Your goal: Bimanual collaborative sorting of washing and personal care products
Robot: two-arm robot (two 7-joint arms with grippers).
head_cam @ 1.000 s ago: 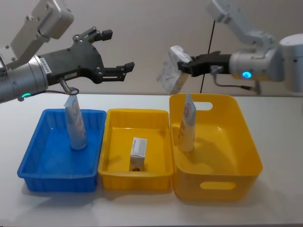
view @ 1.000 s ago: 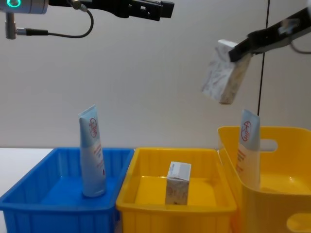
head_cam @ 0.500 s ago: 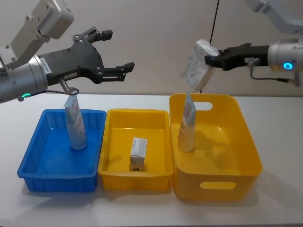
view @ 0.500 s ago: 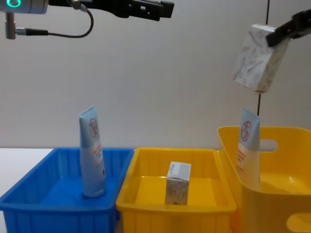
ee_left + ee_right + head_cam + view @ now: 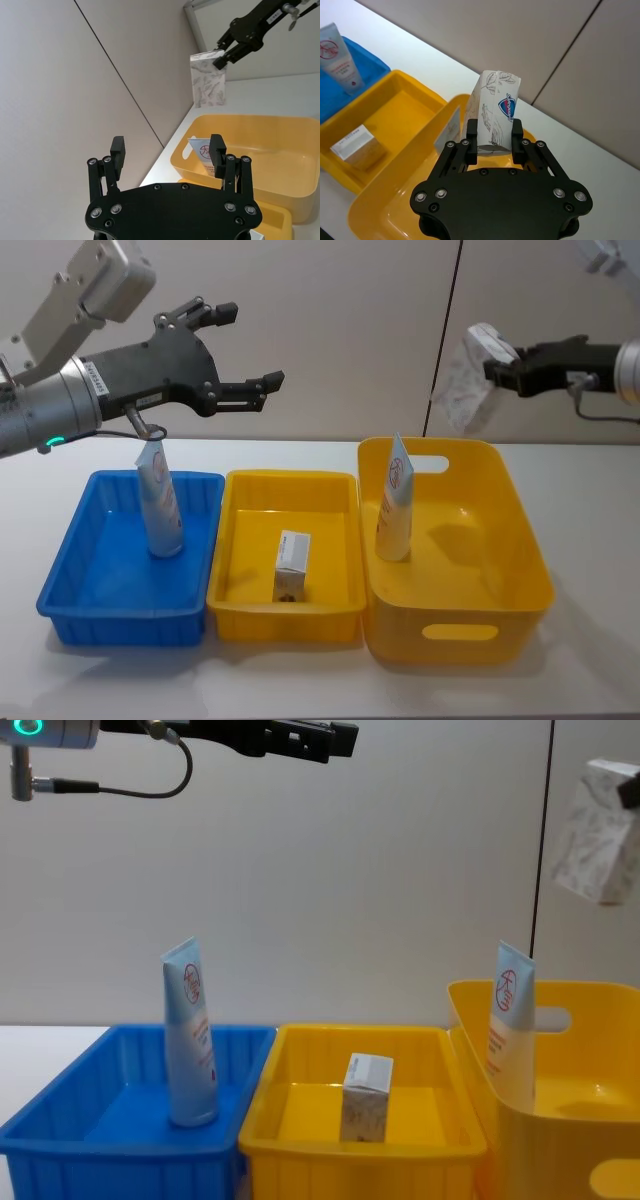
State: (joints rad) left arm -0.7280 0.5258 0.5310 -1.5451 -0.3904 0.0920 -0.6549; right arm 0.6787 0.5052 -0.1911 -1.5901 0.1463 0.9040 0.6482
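Head view showed the right gripper [image 5: 492,368] clenching a leaf-printed white carton [image 5: 468,390], unsorted; the left gripper [image 5: 245,350] hung released.

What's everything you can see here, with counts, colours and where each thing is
Tubes: 2, pale blue-white with red logo; one upright in the blue bin, one upright in the big yellow bin.
Cartons: 2, white with a beige or leaf print; one standing in the middle yellow bin, one held up in the air.
Blue bin: 1, on the left.
Middle yellow bin: 1, shallow, centre.
Big yellow bin: 1, with handles, on the right.
Table: 1, white.
Left gripper: open, raised above the blue bin.
Right gripper: shut on the carton, high, above the big yellow bin.
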